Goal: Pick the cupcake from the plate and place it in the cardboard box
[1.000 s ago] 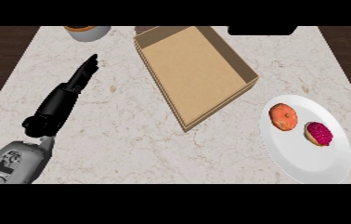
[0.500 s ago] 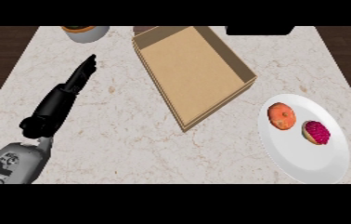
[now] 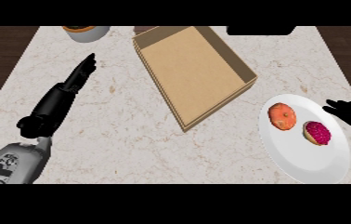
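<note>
Right-hand fingertips (image 3: 337,109) are seen at the right edge beside the white plate (image 3: 302,165); their grasp state cannot be told. On it, the pink-topped cupcake (image 3: 316,132) is seen beside an orange pastry (image 3: 282,115). Straight-fingered, the left hand (image 3: 63,93) is stretched left of the cardboard box (image 3: 194,74).

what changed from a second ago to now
The right hand has come into view at the right edge, its fingertips beside the plate; it holds nothing yet. The left hand, the cardboard box and both pastries on the plate stayed put.
</note>
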You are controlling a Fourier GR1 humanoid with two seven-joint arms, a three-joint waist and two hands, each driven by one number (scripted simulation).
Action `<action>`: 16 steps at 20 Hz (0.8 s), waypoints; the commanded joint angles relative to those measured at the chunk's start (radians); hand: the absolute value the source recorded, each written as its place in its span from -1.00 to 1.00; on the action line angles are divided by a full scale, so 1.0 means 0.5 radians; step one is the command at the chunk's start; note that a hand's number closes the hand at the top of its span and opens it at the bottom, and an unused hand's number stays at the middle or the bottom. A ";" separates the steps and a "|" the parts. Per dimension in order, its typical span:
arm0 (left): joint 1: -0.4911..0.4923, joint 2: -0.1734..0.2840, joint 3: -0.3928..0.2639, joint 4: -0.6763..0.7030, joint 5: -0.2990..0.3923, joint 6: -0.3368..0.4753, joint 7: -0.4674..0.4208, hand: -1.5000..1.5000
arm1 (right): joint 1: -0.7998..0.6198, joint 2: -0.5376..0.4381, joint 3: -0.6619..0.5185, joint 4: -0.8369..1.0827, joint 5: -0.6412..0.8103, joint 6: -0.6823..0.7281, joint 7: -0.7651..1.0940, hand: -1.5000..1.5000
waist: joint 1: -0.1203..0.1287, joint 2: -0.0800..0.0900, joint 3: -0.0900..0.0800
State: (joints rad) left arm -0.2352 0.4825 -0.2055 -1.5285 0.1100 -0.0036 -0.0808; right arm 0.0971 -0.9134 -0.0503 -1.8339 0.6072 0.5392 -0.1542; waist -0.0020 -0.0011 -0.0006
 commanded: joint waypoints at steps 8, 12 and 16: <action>-0.019 -0.181 0.090 0.110 -0.164 -0.108 -0.071 0.00 | -0.234 0.327 0.138 0.311 0.480 -0.156 0.018 -1.00 | 0.009 0.006 0.002; 0.049 -0.189 0.177 0.034 -0.207 -0.197 -0.047 0.00 | -0.166 0.419 0.106 0.166 0.568 -0.055 0.053 -1.00 | 0.004 0.002 0.001; 0.064 -0.291 0.135 -0.086 -0.287 -0.107 0.046 0.00 | -0.245 0.392 0.114 0.464 0.748 -0.198 -0.069 -1.00 | 0.013 0.003 0.002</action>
State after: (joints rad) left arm -0.2157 0.3735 -0.1304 -1.5278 -0.0021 -0.0737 -0.0851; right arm 0.0178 -0.7263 0.0004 -1.6966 0.9124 0.4720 -0.1623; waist 0.0009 -0.0001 0.0001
